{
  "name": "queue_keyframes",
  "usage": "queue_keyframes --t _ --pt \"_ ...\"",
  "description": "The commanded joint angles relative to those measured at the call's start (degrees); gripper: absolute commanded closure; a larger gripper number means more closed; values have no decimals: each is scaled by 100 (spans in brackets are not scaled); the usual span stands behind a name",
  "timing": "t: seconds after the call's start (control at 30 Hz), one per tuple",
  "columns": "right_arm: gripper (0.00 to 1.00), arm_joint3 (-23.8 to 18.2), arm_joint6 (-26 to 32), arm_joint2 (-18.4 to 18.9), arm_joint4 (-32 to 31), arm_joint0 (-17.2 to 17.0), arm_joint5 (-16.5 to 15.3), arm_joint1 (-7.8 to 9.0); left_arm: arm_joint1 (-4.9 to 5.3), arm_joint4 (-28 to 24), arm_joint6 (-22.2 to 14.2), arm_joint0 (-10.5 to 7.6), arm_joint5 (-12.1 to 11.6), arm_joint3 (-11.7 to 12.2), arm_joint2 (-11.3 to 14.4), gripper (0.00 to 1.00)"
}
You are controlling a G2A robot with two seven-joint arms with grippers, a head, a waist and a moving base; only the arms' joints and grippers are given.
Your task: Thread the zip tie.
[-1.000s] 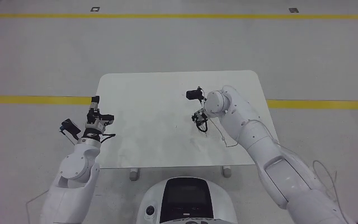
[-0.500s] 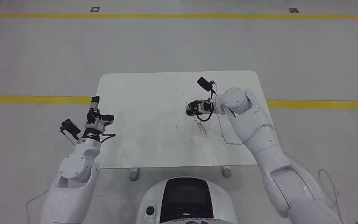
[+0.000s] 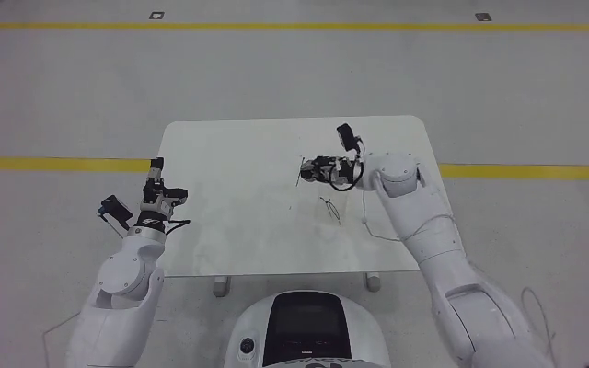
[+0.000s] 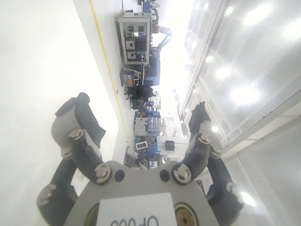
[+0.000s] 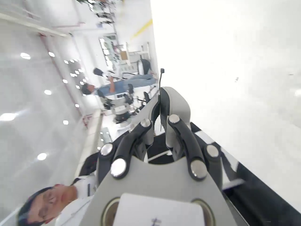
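The left hand (image 4: 141, 102), fingers spread, sits unmoved at the near left edge of the bench (image 3: 230, 230); the print on its wrist label (image 4: 134, 210) is cut off. Farther out, the right hand (image 5: 160, 96) pinches the zip tie (image 5: 160, 82), having lifted from mid-bench and swung sideways.

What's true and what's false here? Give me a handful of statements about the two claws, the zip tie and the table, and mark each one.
1. The right claw is shut on a thin black zip tie. True.
2. The left claw also holds a zip tie. False: it is open and holds nothing.
3. One end of the zip tie pokes out beyond the right claw. True.
4. The left claw hangs over the middle of the table. False: it is by the table's left edge.
5. A thin dark strand lies on the table, near the right claw but apart from it. True.
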Motion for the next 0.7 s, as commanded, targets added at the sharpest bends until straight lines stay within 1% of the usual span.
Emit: queue_keyframes --t 0.0,0.13,0.2,0.53,0.63,0.67 --pt "100 -119 -230 48 339 -86 173 -18 0 0 0 0 0 0 0 0" --pt "100 -235 -583 131 962 -208 632 -53 0 0 0 0 0 0 0 0" --pt "100 -252 -675 177 1253 -245 791 -66 0 0 0 0 0 0 0 0" --pt "100 -284 -738 186 1320 -277 798 -62 0 0 0 0 0 0 0 0" --pt "100 -484 -1036 92 1303 -394 709 -72 -2 12 -20 -14 -17 -6 12 0" --pt "100 -544 -1160 62 1292 -424 693 -78 -4 41 -76 -30 -80 -16 29 0"
